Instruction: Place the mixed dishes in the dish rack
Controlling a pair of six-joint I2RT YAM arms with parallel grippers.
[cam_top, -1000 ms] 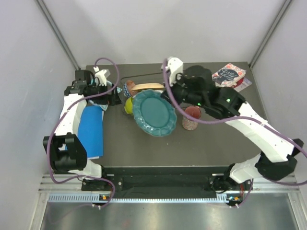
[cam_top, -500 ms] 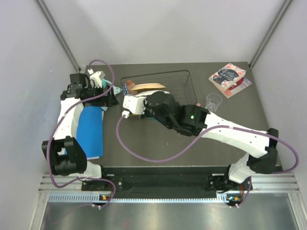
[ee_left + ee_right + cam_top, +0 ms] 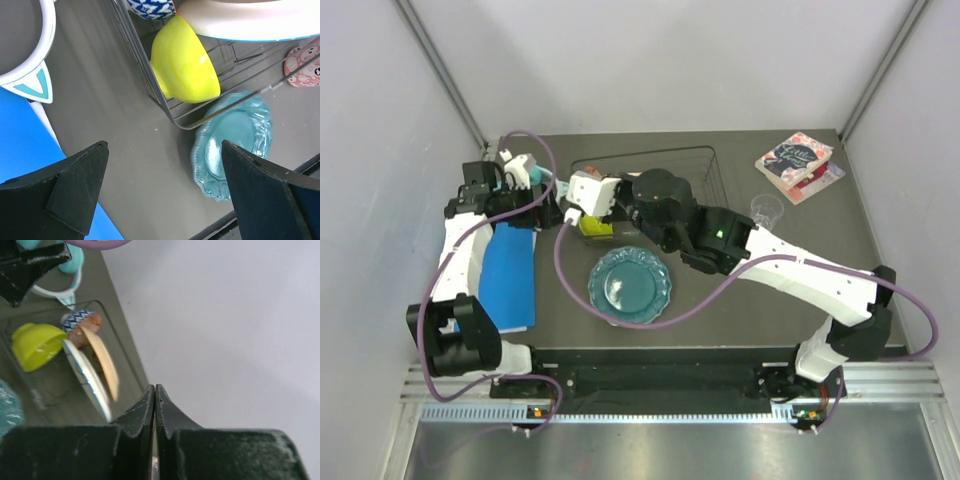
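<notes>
One bench (image 3: pixel 760 320), dark grey. Two arms: left arm (image 3: pixel 460 255) runs up the 9 o'clock side, right arm (image 3: pixel 800 275) reaches from 4 o'clock across to the rack's left end. One dish rack (image 3: pixel 712 170), black wire, sits at 12 o'clock on the bench. The top view shows its ends and back rim; the arm covers the middle.

One blue folder (image 3: pixel 508 275) at 9 o'clock.

Three plates:
- teal scalloped plate (image 3: pixel 630 285) lies flat on the bench outside the rack, at 6 o'clock from its left end, with neither tool on it.
- white plate (image 3: pixel 90 377) and cream plate (image 3: pixel 104 365) stand on edge in the rack side by side; only the right wrist view shows the pair.

One stack of floral books (image 3: pixel 798 160) at 2 o'clock. One pair of teal headphones (image 3: pixel 525 172) at 10 o'clock, near the rack.

Two bowls sit at the rack's left end. The yellow-green bowl (image 3: pixel 182 65) is tipped on its side against the wire, with the red-blue patterned bowl (image 3: pixel 150 7) at 12 o'clock from it.

One pink mug (image 3: pixel 302 62) shows in the left wrist view only, past the rack wires; cannot tell whether it is in or out. One clear cup (image 3: pixel 767 210) at 3 o'clock.

Two tools. The left tool (image 3: pixel 165 145) has its jaws spread wide and empty over the rack's corner. The right tool (image 3: pixel 155 387) has its jaws pressed together with nothing between them.
</notes>
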